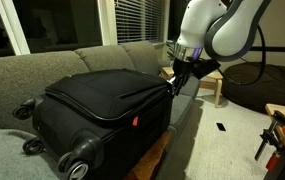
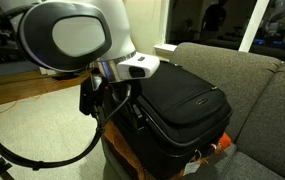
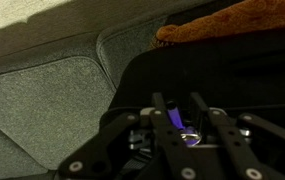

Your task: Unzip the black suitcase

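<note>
The black suitcase (image 1: 102, 100) is laid flat and closed on a grey sofa (image 1: 22, 70), its wheels (image 1: 80, 152) turned towards one end of the seat. The gripper (image 1: 178, 78) is set against the suitcase's far corner. Its jaws are drawn near together, but whether anything is pinched cannot be told. A brownish-orange cloth (image 3: 232, 20) is seen beside the suitcase, and a wooden stool (image 1: 214, 88) beyond that corner.

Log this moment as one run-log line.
item: large black soft-sided fabric suitcase lying flat on grey fabric sofa | gripper: at suitcase's end edge, jaw state unclear | zip: no opening visible
</note>
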You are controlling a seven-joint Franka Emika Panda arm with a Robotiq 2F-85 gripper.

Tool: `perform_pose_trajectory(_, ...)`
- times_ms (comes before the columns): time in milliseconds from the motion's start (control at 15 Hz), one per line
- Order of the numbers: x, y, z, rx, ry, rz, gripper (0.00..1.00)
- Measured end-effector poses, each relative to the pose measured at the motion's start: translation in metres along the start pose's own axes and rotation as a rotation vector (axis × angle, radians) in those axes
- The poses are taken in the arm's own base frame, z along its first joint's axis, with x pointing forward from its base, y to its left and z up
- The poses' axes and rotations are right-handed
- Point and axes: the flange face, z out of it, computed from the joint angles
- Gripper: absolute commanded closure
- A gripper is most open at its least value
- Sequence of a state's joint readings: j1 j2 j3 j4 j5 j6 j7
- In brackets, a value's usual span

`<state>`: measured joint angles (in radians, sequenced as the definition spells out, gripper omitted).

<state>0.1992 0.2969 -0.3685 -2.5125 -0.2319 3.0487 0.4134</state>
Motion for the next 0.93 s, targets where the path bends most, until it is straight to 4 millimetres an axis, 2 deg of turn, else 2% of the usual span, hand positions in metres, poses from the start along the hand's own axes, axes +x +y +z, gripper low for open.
perform_pose_trajectory(200, 0.0024, -0.0005, -0.0009, -0.001, 0.005, -0.002, 0.98)
perform_pose_trajectory(533, 0.0034, -0.0015, -0.0016, -0.003, 0.008, -0.004, 0.92)
perform_pose_trajectory(933, 0.0042, -0.0027, -0.0020, -0.006, 0.011, -0.009, 0.94)
